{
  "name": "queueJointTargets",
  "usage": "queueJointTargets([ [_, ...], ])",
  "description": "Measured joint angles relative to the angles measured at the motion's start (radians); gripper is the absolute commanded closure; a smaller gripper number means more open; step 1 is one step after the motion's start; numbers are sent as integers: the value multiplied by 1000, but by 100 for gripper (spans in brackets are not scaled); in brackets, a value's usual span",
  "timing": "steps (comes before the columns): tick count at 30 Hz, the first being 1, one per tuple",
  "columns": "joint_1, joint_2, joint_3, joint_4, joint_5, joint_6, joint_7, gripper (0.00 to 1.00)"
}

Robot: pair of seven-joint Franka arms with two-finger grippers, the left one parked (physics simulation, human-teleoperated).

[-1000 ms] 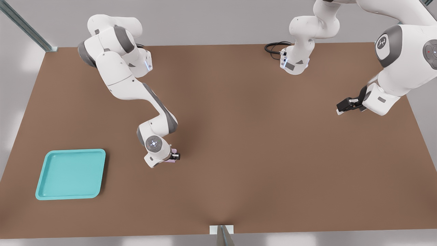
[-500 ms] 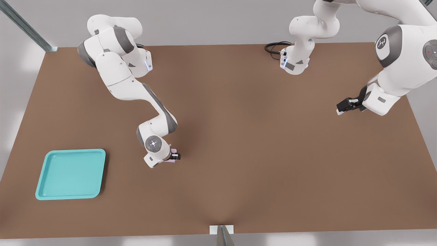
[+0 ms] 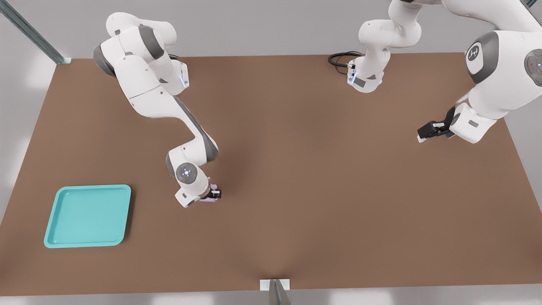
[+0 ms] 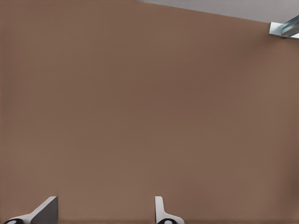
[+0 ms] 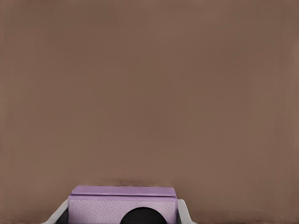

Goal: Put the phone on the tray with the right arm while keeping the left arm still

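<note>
The lilac phone [image 3: 214,187] sits between the black fingers of my right arm's gripper [image 3: 211,193], just left of the table's middle in the front view. The gripper is shut on the phone, and the white wrist hides most of it. In the right wrist view the phone [image 5: 122,204] fills the space between two pale fingertips [image 5: 183,211], with one black lens showing and brown table beyond it. The turquoise tray [image 3: 87,216] lies flat with nothing in it near the front view's left edge, well apart from the gripper.
The brown table [image 3: 317,190] stretches wide to the front view's right. A coiled black cable [image 3: 341,58] lies at the far edge by the other arm's base. A metal bracket [image 3: 274,286] sits at the near edge.
The right arm's wrist has shifted slightly up and toward the front view's left, taking the phone with it. The tray has not moved.
</note>
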Motion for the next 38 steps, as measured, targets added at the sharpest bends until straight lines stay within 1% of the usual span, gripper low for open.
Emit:
queueJointTargets([
  [5, -76, -263, 3, -249, 0, -18, -21, 31],
  [6, -118, -299, 4, -287, 0, -19, -32, 31],
  [8, -222, -329, 5, -319, 1, -15, -68, 31],
  [10, -354, -317, 5, -322, 1, 4, -124, 31],
  [11, -403, -299, -7, -315, 3, 20, -159, 31],
  [13, -445, -236, -92, -260, 12, 55, -241, 30],
  [15, -457, -129, -178, -153, 75, 81, -343, 30],
  [17, -460, -46, -230, -79, 147, 102, -449, 29],
  [18, -460, -18, -241, -60, 171, 116, -498, 12],
  [19, -458, -2, -246, -50, 191, 130, -542, 0],
  [21, -454, 5, -250, -42, 226, 153, -621, 0],
  [22, -452, -13, -249, -47, 243, 160, -657, 0],
  [23, -452, -59, -246, -82, 259, 165, -691, 0],
  [24, -442, -148, -243, -147, 275, 170, -723, 0],
  [26, -371, -378, -248, -261, 291, 159, -771, 0],
  [27, -329, -486, -243, -236, 269, 114, -781, 0],
  [28, -291, -555, -216, -132, 238, 31, -779, 0],
  [29, -247, -559, -182, 55, 215, -84, -767, 0],
  [30, -168, -545, -173, 193, 191, -192, -751, 0],
  [31, -88, -528, -168, 246, 172, -275, -737, 0],
  [32, -31, -471, -165, 311, 158, -345, -724, 0],
  [33, -20, -402, -162, 398, 148, -411, -712, 0],
  [34, -38, -362, -161, 450, 141, -467, -700, 0],
  [38, -69, -323, -172, 497, 125, -614, -659, 0],
])
